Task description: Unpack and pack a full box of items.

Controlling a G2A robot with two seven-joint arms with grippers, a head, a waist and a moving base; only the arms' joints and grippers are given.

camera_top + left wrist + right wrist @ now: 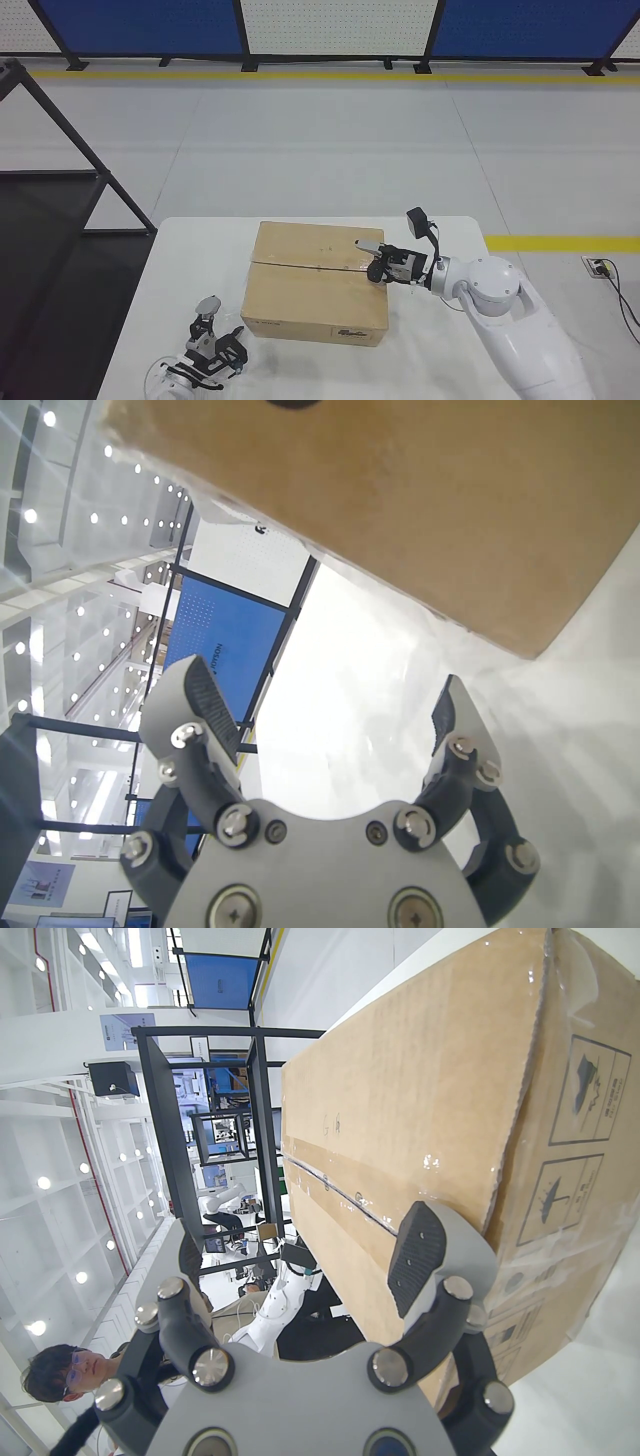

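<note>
Taped box (315, 295) is centred on bench (200, 250). Right end effector (372, 257) is spread apart at the box's right top edge. Left end effector (320, 685) is spread apart near the bench's front-left corner.

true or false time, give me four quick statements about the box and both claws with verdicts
1. The box has its top flaps shut. True.
2. The right claw is clamped on a loose item. False: it is open and empty, at the box's top edge near the seam.
3. The left claw is open and holds nothing. True.
4. The box lies on the floor. False: it stands on the white table.
</note>
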